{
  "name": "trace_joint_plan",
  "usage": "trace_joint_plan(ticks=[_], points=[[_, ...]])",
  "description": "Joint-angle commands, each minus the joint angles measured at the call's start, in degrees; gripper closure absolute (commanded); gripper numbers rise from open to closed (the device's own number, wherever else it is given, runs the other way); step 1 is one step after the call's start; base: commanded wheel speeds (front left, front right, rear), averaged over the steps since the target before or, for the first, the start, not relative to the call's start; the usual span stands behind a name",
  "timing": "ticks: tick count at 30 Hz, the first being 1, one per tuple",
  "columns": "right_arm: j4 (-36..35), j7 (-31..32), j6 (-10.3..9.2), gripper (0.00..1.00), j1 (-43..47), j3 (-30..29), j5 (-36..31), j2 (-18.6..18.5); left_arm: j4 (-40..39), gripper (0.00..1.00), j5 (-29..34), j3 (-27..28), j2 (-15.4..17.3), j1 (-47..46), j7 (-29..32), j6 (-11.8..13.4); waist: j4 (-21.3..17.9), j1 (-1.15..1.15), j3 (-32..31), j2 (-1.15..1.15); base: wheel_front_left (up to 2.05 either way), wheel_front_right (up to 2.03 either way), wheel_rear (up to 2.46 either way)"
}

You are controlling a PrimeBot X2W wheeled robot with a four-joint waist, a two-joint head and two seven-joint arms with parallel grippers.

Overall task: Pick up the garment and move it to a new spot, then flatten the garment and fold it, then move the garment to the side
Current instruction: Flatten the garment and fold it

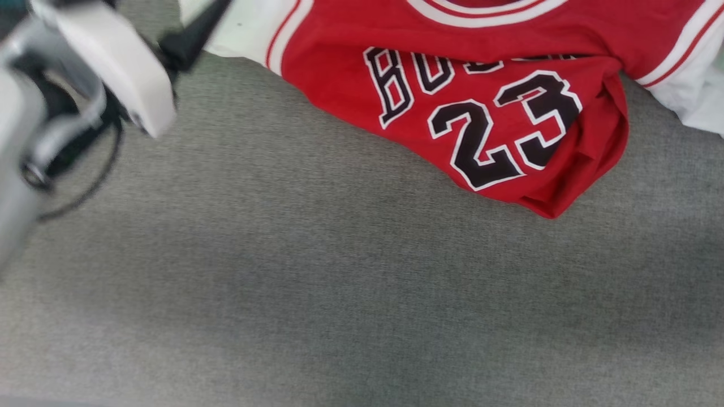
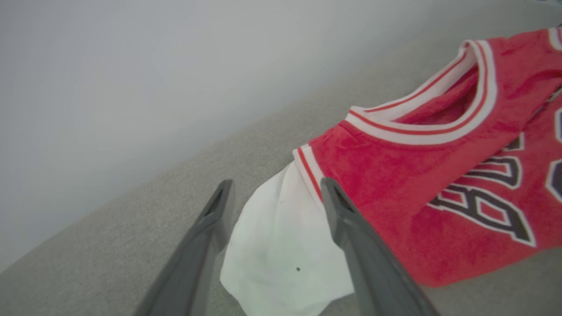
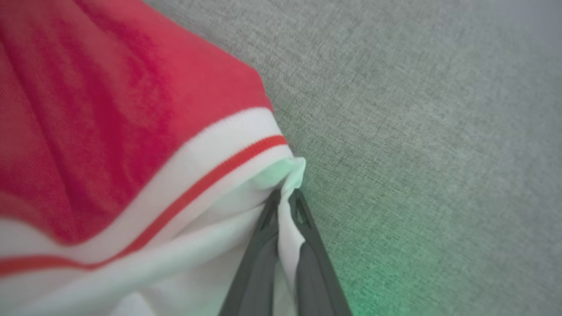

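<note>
My pale forearm [image 1: 119,73], blurred, hangs over the left side of the grey cloth tabletop [image 1: 283,282], toward its far edge, with a black cable [image 1: 90,186] looping beneath it. My left jaws are spread wide. One finger [image 2: 213,232] is over bare cloth just beside a white sleeve [image 2: 281,245]. The other finger [image 2: 353,237] is over the striped seam where that sleeve joins the red body, so the sleeve lies between them. I cannot tell whether either finger touches it. Behind, the tabletop's far edge meets a pale wall [image 2: 131,66].

The shirt [image 1: 481,113] lies along the far edge, from the middle across to the right side, chest up. Its striped neck trim [image 1: 486,14] is farthest from me. The black, white-outlined letters and the number 23 [image 1: 503,130] face me, creased. The red lower part is bunched into a rumpled fold [image 1: 599,141] that ends in a point toward the near edge. The near half of the tabletop is plain grey cloth.

On the right, the other white sleeve [image 1: 698,96] spreads off the red body past its red and white stripes [image 3: 210,171]. My right jaws are pressed together, and their fingers [image 3: 259,263] pinch a thin ridge of that sleeve's white cloth.
</note>
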Motion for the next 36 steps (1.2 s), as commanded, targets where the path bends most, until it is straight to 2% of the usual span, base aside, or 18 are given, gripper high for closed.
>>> trace_joint_plan(ticks=[1,7,12,20,21,22,24,30,36], points=[[3.03,1.11,-0.49,1.00,3.45,3.06,-0.60,1.30,1.32,0.00,-2.60,-2.27,0.78,-3.05,2.33,0.15,-1.18,0.00,1.28,0.00,0.00,0.00,0.00],[2.92,0.99,-0.53,1.00,1.84,5.45,-0.13,2.00,8.90,0.00,-14.44,-15.38,2.03,-17.38,16.02,0.15,-3.09,0.00,3.59,0.00,0.00,0.00,0.00],[2.84,0.96,-0.55,1.00,0.25,7.53,-0.05,2.59,14.61,0.00,-18.93,-23.13,1.53,-24.63,20.06,0.15,-4.74,0.00,5.23,0.00,0.00,0.00,0.00],[2.68,0.02,-0.55,1.00,-1.68,10.71,0.33,3.49,20.37,0.00,-27.16,-29.49,0.55,-27.61,27.11,0.15,-6.36,0.00,6.22,0.00,0.00,0.00,0.00],[2.75,-0.11,-0.55,1.00,-1.86,10.96,0.53,3.66,20.29,0.17,-28.37,-29.89,0.42,-27.40,28.04,0.15,-6.47,0.00,6.23,0.00,0.00,0.00,0.00],[2.78,-0.34,-0.55,1.00,-2.00,11.26,0.69,3.69,19.96,0.52,-29.61,-30.17,0.35,-27.38,28.71,0.14,-6.51,0.00,6.22,0.00,0.00,0.00,0.00],[2.78,-1.18,-0.54,1.00,-2.36,11.54,1.07,3.86,19.49,1.00,-30.35,-30.56,0.45,-27.62,29.16,0.13,-6.53,0.00,6.19,0.00,0.00,0.00,0.00],[1.51,-6.87,-0.51,1.00,-4.34,10.85,2.58,4.50,18.72,1.00,-31.26,-30.39,0.72,-28.52,22.56,0.15,-6.47,0.00,4.73,0.00,0.00,0.00,0.00],[0.87,-15.79,-0.40,1.00,-8.10,6.29,4.33,3.33,20.07,1.00,-31.99,-29.18,0.75,-30.74,9.22,0.14,-6.29,0.00,1.69,0.00,0.00,0.00,0.00]])
